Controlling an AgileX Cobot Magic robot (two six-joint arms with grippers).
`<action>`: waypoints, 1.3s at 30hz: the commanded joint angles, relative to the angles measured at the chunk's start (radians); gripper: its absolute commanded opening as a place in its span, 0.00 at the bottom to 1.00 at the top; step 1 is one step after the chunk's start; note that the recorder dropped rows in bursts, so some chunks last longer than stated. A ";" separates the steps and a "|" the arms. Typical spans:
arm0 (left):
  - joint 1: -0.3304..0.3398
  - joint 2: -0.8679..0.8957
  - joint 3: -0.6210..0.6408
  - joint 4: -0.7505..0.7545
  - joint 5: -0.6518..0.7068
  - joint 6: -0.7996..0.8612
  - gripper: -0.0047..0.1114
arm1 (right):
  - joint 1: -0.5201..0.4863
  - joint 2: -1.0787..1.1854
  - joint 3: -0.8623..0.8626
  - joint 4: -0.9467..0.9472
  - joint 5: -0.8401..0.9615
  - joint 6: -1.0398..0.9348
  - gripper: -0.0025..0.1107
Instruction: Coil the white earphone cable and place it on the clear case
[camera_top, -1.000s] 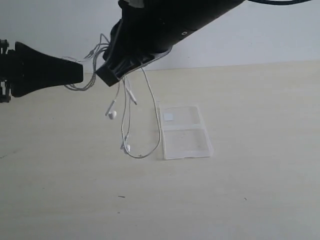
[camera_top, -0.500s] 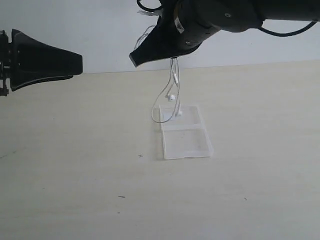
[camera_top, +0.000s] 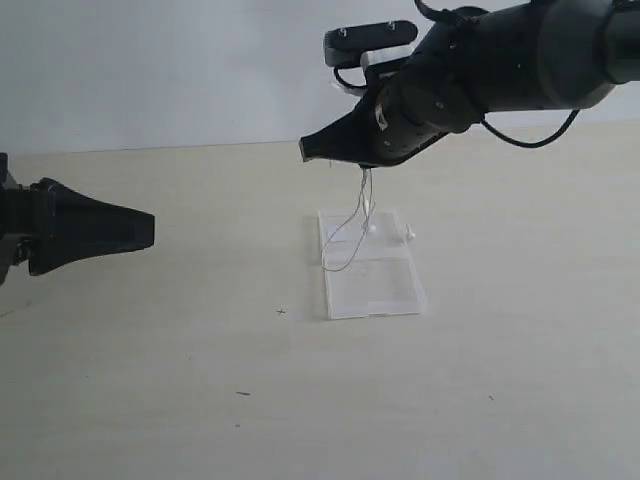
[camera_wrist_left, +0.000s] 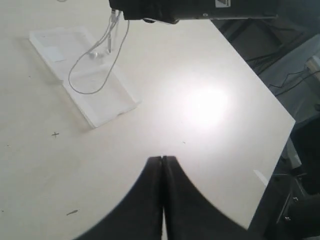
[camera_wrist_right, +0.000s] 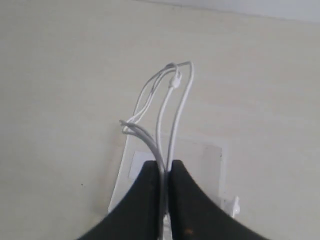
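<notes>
1. Exterior view: The right gripper (camera_top: 312, 150) is raised above the table (camera_top: 200, 380), directly over the far half of the case (camera_top: 372, 285). Its jaws are pinched on the cable (camera_top: 352, 238). The cable hangs from the gripper's underside in a slack loop. The loop's lowest part reaches the case near the hinge line. One earbud (camera_top: 410, 233) sits at the case's far right edge. The left gripper (camera_top: 148, 230) is well to the left of the case, with its jaws together and nothing between them.
2. Left wrist view: The left gripper (camera_wrist_left: 162, 160) has its fingertips pressed together and holds nothing. The case (camera_wrist_left: 107, 102) lies open and flat, well apart from it. The cable (camera_wrist_left: 93, 55) drapes onto the case from the right arm (camera_wrist_left: 190, 7) above.
3. Right wrist view: The right gripper (camera_wrist_right: 164, 167) clamps several strands of the cable (camera_wrist_right: 175, 80) between its fingers. The strands loop out beyond the tips. The case (camera_wrist_right: 200, 155) lies directly below.
</notes>
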 joint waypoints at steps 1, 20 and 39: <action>0.003 0.000 0.009 -0.009 0.023 0.024 0.04 | -0.006 0.048 -0.001 0.041 -0.001 0.004 0.02; 0.003 0.000 0.009 -0.009 0.054 0.024 0.04 | -0.004 -0.161 -0.072 0.032 0.054 -0.040 0.02; 0.003 0.000 0.009 -0.009 0.054 0.024 0.04 | -0.004 0.057 -0.079 0.277 0.225 -0.273 0.02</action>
